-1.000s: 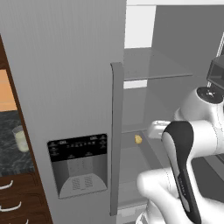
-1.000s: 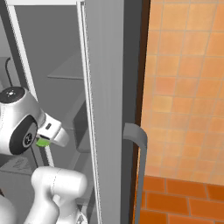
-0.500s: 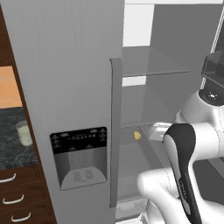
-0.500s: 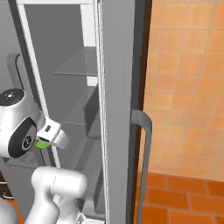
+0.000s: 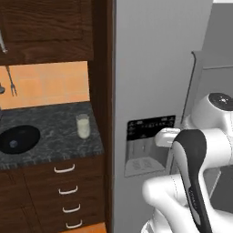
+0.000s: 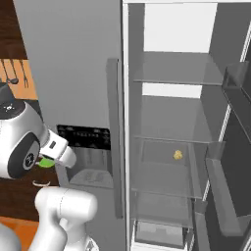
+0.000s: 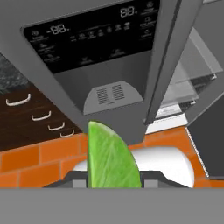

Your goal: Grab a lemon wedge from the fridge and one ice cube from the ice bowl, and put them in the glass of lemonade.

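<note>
Claw (image 7: 113, 177) clenched on bright green, veined lemon wedge (image 7: 111, 159), grey fridge (image 7: 131, 57) dispenser beyond, glass of lemonade (image 5: 83, 126) on table (image 5: 50, 141)

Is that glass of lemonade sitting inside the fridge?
No, the glass of lemonade stands on the dark counter beside the black ice bowl, left of the fridge.

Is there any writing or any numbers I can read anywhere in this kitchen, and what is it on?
"88": pale digits at the top of the black dispenser panel on the tall grey fridge; a second digit group to the left reads "-88".
Small white button labels on that panel: too small to read.
Small lettering on the robot's arm: too blurred to read.
</note>
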Tool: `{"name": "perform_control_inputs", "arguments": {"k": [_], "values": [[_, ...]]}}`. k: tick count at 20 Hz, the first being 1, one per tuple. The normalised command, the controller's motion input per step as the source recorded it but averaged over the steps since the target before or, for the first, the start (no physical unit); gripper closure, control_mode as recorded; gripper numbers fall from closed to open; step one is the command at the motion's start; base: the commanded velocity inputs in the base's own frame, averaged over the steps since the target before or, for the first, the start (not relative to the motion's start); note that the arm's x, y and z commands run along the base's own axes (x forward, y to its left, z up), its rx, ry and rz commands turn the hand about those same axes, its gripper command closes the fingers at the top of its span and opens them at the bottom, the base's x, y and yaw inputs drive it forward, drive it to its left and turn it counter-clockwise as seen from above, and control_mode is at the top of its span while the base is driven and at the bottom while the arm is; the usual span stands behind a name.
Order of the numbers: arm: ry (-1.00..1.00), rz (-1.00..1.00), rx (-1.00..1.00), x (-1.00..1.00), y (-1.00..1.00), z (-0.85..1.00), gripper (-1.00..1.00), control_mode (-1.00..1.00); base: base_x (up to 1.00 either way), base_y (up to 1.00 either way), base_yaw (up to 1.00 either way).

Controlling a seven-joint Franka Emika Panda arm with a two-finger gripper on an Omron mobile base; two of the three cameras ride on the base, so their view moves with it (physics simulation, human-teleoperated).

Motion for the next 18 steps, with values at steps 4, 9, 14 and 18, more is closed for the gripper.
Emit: {"name": "perform_control_inputs", "arguments": {"k": [4,9,14,18], "values": [[0.0,0.0,0.0,0.0,0.0,0.0,1.0,1.0,-0.04,1.0,0.0],[0.0,0.0,0.0,0.0,0.0,0.0,1.0,1.0,-0.04,1.0,-0.12],[0.0,0.0,0.0,0.0,0.0,0.0,1.0,1.0,0.02,1.0,-0.39],[0.0,0.0,0.0,0.0,0.0,0.0,1.0,1.0,0.39,0.81,-0.31]]}}
